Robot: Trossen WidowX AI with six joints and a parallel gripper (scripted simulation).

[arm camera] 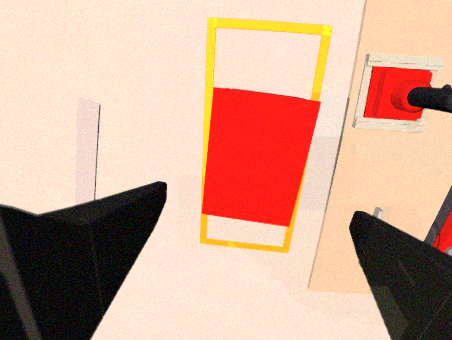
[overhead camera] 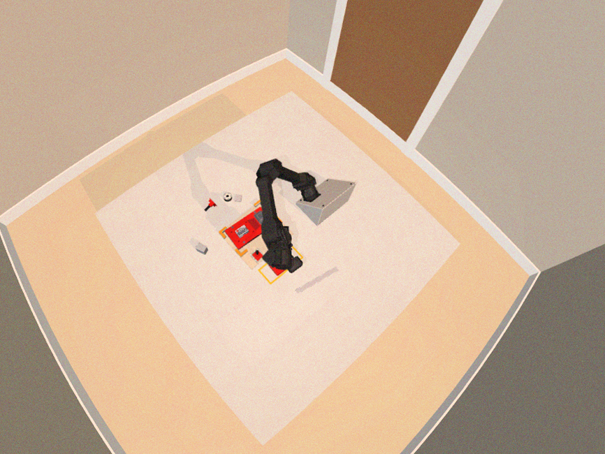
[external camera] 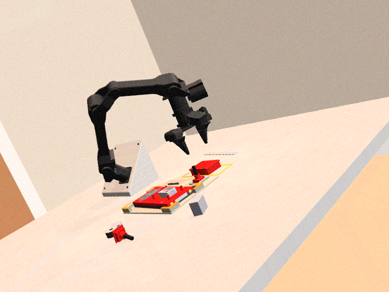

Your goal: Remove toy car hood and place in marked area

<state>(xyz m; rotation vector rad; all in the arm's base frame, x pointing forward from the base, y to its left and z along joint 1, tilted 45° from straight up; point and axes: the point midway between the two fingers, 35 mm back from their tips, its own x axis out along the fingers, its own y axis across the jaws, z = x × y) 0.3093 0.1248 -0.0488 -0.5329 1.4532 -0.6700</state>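
Pale walls and a brown door frame the room, and I've got the cream desk filling my exterior view, one dark leg showing at its right edge. My gripper hangs in the air above the desk, fingers spread wide, nothing between them and nothing touching them. On the wrist view I see both black fingertips low in the picture, well apart, with the red hood lying flat on the desk between and beyond them. That hood sits inside the yellow marked area, though its right side runs right up along the yellow line there; bare desk shows inside the outline at both short ends. From the exterior view the hood rests just behind the toy car, which lies on its tan board toward the middle of the desk. A small red post with a black stub stands on that board, just beside the outline. Nearer the front edge I spot a grey block, and off toward the left edge a loose red piece. The arm's grey mount sits toward the back edge.
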